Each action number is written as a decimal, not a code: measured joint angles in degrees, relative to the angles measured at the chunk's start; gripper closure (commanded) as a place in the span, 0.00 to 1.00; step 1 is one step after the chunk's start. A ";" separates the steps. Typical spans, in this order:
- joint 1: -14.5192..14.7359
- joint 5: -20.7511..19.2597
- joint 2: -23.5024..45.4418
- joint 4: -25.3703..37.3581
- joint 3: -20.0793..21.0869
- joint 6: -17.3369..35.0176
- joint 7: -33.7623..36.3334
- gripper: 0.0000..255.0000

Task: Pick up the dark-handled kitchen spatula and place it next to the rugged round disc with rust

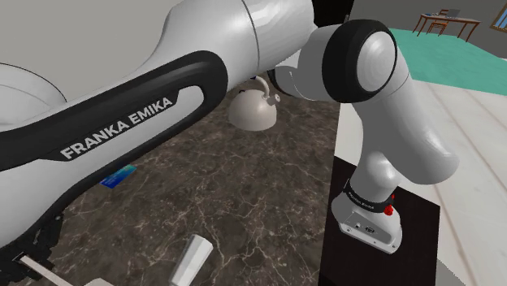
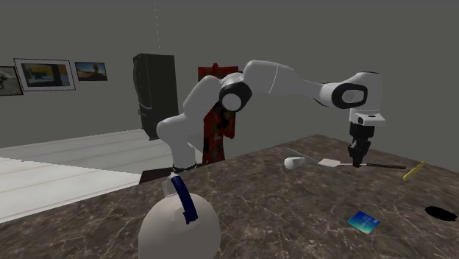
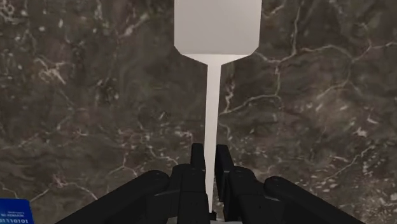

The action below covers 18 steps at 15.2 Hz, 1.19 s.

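Our gripper (image 3: pixel 210 158) has its two black fingers pressed on the thin pale neck of the spatula (image 3: pixel 217 28) — the blade runs straight out ahead of the fingertips and the dark handle (image 2: pixel 384 167) trails behind them. The dark round disc (image 2: pixel 441 213) lies well apart on the handle side, off to one flank. We judge the carry runs back along the spatula's axis — away from the blade.

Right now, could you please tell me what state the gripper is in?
Gripper: closed on the spatula, clasping its thin white neck.
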 measured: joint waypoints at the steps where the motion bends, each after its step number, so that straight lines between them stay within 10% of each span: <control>1: -0.13 -0.09 0.07 -0.77 -0.04 0.80 0.17 1.00; 14: -0.61 -0.84 1.25 -4.16 -0.52 5.19 0.98 1.00; 15: -0.61 -0.84 1.24 -4.17 -0.52 5.20 0.98 0.00; 18: -0.61 -0.84 1.26 -4.19 -0.52 5.19 0.98 0.00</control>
